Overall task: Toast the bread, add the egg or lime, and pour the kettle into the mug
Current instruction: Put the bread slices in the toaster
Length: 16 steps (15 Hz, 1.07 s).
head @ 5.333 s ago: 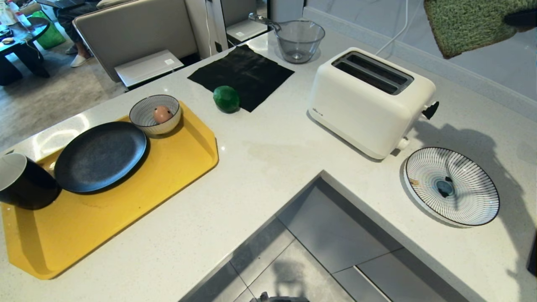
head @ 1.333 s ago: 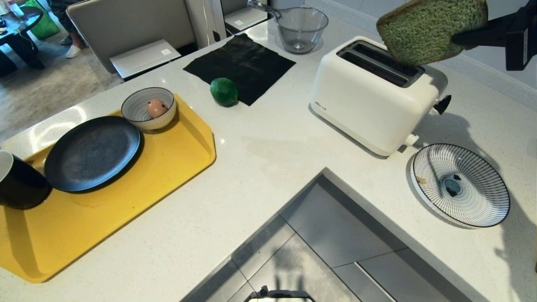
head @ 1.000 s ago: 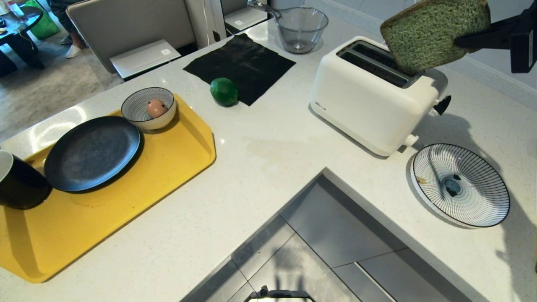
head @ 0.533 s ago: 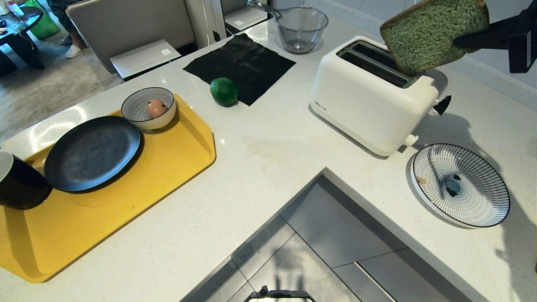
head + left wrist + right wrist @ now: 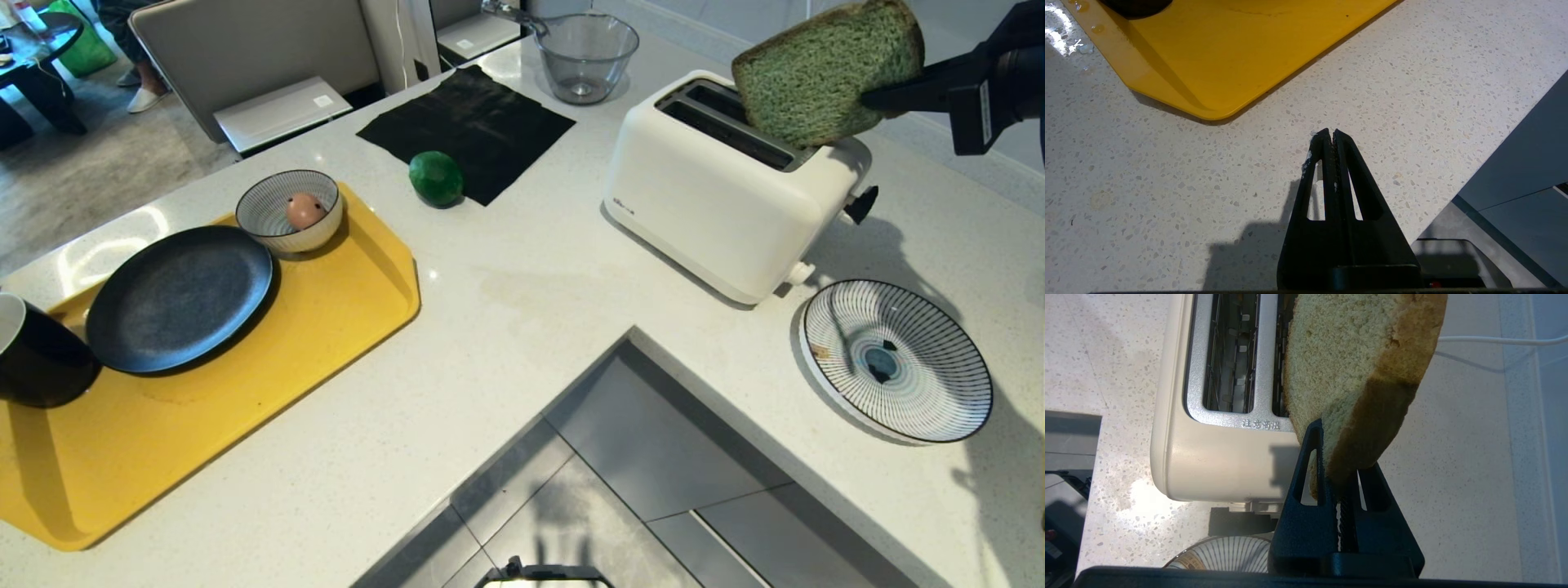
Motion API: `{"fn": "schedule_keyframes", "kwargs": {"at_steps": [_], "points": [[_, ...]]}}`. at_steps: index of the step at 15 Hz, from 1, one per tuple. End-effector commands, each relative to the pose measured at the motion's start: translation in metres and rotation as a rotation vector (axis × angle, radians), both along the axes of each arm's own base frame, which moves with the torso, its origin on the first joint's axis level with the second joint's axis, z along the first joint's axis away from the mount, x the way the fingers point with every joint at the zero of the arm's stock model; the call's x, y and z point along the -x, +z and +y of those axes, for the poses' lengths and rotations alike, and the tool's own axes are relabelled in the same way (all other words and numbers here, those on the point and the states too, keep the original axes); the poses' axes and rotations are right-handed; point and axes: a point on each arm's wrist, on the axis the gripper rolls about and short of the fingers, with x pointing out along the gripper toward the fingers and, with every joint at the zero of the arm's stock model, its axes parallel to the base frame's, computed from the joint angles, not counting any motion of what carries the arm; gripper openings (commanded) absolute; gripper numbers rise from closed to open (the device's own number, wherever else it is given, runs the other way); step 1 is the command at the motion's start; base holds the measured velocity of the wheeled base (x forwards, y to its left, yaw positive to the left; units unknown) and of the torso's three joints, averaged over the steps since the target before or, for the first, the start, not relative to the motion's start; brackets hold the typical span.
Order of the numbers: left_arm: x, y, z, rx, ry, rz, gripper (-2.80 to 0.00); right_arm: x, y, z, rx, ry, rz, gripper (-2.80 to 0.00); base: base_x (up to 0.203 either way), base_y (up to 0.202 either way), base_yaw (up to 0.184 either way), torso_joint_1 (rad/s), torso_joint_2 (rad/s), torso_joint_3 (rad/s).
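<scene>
The right gripper (image 5: 1337,473) has its jaws squeezed tight on one corner of the bread (image 5: 1355,375). The right wrist view shows this grip up close: the slice stands on its edge, with its low end right over the far slot of the white toaster (image 5: 1208,416). I cannot tell if the bread touches the slot. In this view both slots look bare inside, with only metal wires. It also shows a thin white cord (image 5: 1494,341) on the counter past the toaster.

The head view shows the same bread (image 5: 824,77) from the side. It looks green here and leans over the top of the toaster (image 5: 718,196). The right gripper (image 5: 886,98) reaches in from the right edge.

The left gripper (image 5: 1329,136) shows only in the left wrist view. Its jaws are pressed together with nothing between them. It hangs over the speckled white counter (image 5: 1167,183), near a corner of the yellow tray (image 5: 1241,53).

The head view best shows the rest. The lime (image 5: 436,178) sits at the edge of a black cloth (image 5: 473,122). The mug (image 5: 37,355) stands on the tray (image 5: 204,433) beside a black plate (image 5: 178,298). A striped bowl (image 5: 287,211) with an egg (image 5: 304,210) in it is on the tray too. A striped plate (image 5: 896,359) lies near the toaster, and a clear bowl (image 5: 584,55) is farther back.
</scene>
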Motion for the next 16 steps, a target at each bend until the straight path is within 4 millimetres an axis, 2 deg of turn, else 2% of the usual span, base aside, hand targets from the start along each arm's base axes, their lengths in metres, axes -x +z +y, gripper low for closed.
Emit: {"fn": "schedule_keyframes", "kwargs": {"at_steps": [1,16], "points": [[-0.0013,-0.0046,0.0000,0.001,0.001,0.016,-2.80,0.0007,0.0020,0.0003,0.003,0.004,-0.017,-2.80,0.000,0.000,0.000,0.000,0.00,0.000],[-0.0013,-0.0046,0.0000,0.001,0.001,0.016,-2.80,-0.0049,0.0007,0.0006,0.016,0.007,-0.033,-2.80,0.000,0.000,0.000,0.000,0.00,0.000]]}}
